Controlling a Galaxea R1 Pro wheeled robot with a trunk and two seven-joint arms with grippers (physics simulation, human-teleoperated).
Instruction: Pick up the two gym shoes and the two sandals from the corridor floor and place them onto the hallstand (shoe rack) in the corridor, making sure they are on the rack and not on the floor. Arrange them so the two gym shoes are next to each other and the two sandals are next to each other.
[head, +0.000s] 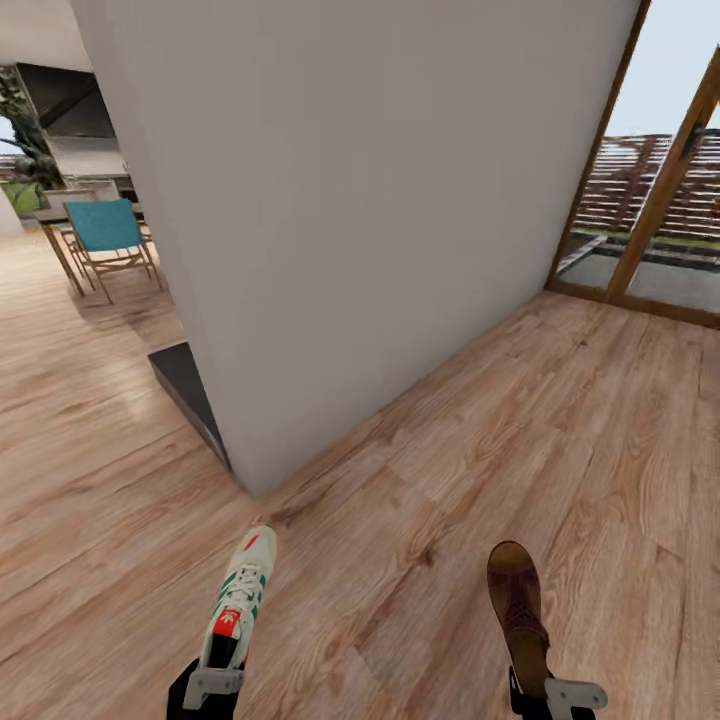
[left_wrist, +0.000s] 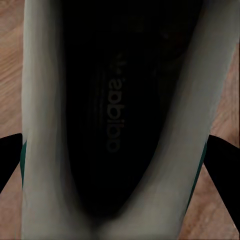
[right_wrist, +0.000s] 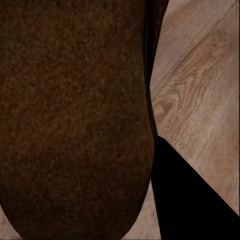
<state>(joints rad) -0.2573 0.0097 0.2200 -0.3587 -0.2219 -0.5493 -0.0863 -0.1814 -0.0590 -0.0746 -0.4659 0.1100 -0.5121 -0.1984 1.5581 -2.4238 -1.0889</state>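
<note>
My left gripper (head: 212, 683) is clamped on the heel of a white gym shoe (head: 237, 598), whose toe points away beyond the fingers; one dark finger (left_wrist: 10, 155) flanks each side of its collar. My right gripper (head: 560, 692) grips a brown sandal (head: 517, 604) by its heel end, toe reaching forward past the fingers. Both hang above the wood-plank corridor floor (head: 480, 440), facing a grey wall (head: 350, 220).

A home interior: light wood-plank floor (head: 480, 430) running past a plain pale wall (head: 350, 200), a teal chair (head: 105, 232) by a wooden table (head: 55, 225) in a room beyond, and timber-framed glass doors (head: 650, 220) giving onto an outdoor deck.
</note>
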